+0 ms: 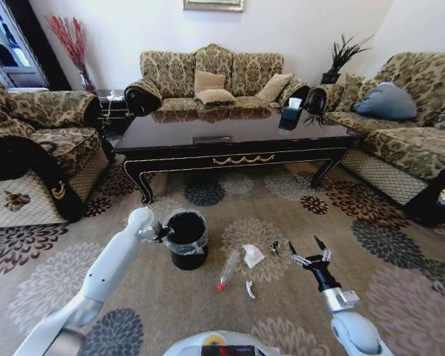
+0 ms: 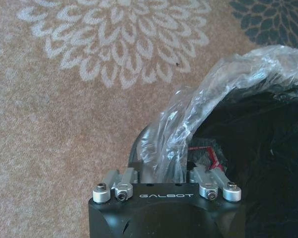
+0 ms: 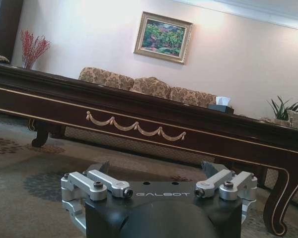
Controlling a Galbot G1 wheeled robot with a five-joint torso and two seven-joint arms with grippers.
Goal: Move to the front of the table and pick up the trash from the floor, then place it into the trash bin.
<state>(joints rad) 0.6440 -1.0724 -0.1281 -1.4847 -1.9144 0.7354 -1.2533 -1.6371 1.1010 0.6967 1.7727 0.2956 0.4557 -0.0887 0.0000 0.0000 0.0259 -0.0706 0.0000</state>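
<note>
The robot already faces the table (image 1: 237, 141). The left gripper (image 1: 163, 234) clamps its fingers on the trash bin (image 1: 187, 239) rim. The right gripper (image 1: 311, 254), fingers apart, hovers right of the trash (image 1: 241, 267), all of it lying unpicked on the carpet.

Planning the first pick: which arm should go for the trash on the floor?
Right, probably. The right gripper is open and hangs well above the floor, right of the trash. The left gripper is closing on the liner of the bin, so it is busy there.
</note>
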